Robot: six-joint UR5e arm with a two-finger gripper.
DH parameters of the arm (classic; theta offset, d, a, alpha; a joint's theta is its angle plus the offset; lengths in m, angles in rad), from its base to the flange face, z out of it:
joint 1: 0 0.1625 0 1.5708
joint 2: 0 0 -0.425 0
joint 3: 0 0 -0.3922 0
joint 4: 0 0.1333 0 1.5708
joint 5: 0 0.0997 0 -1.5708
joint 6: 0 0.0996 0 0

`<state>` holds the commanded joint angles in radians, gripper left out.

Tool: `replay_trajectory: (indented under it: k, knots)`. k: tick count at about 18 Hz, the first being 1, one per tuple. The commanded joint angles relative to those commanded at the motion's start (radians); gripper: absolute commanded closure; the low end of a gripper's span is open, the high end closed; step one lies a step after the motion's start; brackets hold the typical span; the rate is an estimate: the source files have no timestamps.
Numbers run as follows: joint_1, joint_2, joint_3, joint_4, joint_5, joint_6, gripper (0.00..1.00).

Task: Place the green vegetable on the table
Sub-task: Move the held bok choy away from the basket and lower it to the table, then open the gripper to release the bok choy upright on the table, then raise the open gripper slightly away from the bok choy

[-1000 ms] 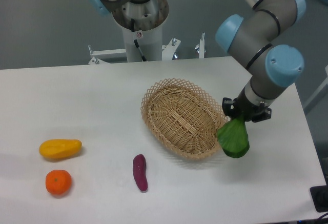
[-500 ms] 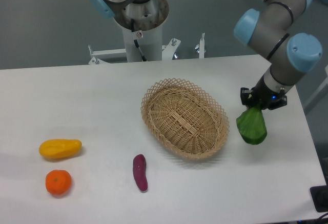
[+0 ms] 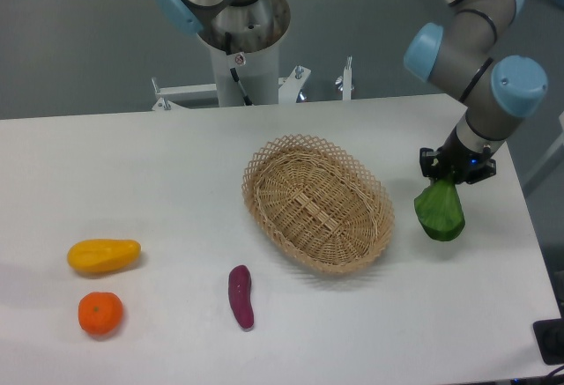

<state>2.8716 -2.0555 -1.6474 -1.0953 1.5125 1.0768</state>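
White laminate carried the scene: far to the gripper's left lay a yellow fruit (image 3: 104,255) and an orange (image 3: 100,313), with a purple sweet potato (image 3: 241,296) nearer in, all resting on the table (image 3: 132,165). Just left of the gripper sat the wicker basket (image 3: 317,202), empty. At the right, the gripper (image 3: 456,172) pointed down, its fingers closed on the narrow stem of the green vegetable (image 3: 440,211), whose broad leaf end hung below, beside the basket's rim and over bare tabletop. Whether the leaf touched the surface could not be told from where one stood. To set it down well, the arm looked to need a straight, gentle descent until the leaf end rested on the table, staying clear of the basket's edge and short of the table's right side, with the fingers parting only once the vegetable was supported.
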Motion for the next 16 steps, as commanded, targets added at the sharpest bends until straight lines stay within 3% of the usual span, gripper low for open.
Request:
replay_trajectory:
  k: [8,16]
  knots:
    - [-0.008,0.017,0.014,0.035,0.002,0.003,0.00]
    - [-0.055,0.037,0.127,0.012,0.003,0.090,0.00]
